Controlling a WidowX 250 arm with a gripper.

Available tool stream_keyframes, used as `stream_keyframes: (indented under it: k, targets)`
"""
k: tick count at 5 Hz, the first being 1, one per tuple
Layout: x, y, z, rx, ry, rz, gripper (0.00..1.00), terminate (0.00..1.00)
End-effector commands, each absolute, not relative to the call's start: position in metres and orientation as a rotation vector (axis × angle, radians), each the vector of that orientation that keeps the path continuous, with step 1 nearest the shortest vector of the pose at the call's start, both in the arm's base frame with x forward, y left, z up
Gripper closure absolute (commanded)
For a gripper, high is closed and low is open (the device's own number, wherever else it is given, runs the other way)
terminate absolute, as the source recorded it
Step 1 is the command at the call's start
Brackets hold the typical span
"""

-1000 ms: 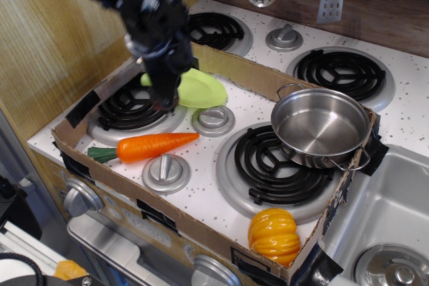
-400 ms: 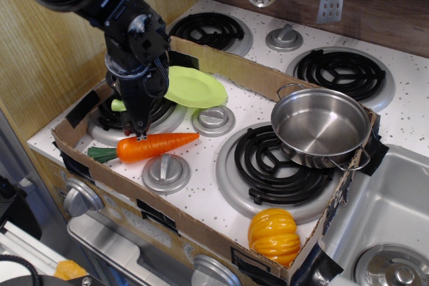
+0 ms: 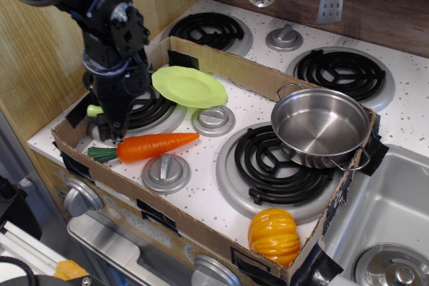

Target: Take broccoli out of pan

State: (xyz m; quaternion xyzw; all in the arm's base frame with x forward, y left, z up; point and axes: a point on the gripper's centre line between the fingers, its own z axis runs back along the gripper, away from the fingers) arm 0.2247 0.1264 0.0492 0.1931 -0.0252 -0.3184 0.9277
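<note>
My gripper [image 3: 112, 132] low over left coil burner [image 3: 144, 110], clenched on broccoli [image 3: 95, 110]; only pale green nub shows. Shiny steel pan [image 3: 320, 127] empty, well right. White speckled stovetop [image 3: 255, 108], cardboard rim [image 3: 231, 67].

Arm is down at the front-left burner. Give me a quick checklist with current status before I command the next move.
1. Shiny stainless-steel pan empty: ok, only bare metal inside.
2. Small light-green broccoli floret out of the pan: ok, a green bit shows beside the black gripper over the front-left burner.
3. Jaws released: cannot tell, hidden from this view.
4. Broccoli resting on the burner: cannot tell, mostly hidden.
5. Orange carrot apart from the gripper: cannot tell, very close.
6. Lime-green plate apart from the arm: ok, but near.
</note>
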Motion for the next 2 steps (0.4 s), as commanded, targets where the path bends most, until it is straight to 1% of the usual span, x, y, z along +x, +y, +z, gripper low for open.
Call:
stream_keyframes:
  k: [1, 2]
  targets:
    - [0.2170, 0.1335, 0.0814, 0.400, -0.081, -0.705, 0.00, 0.00]
    - [0.2230, 0.1340, 0.0865, 0.399, -0.078, -0.719, 0.00, 0.00]
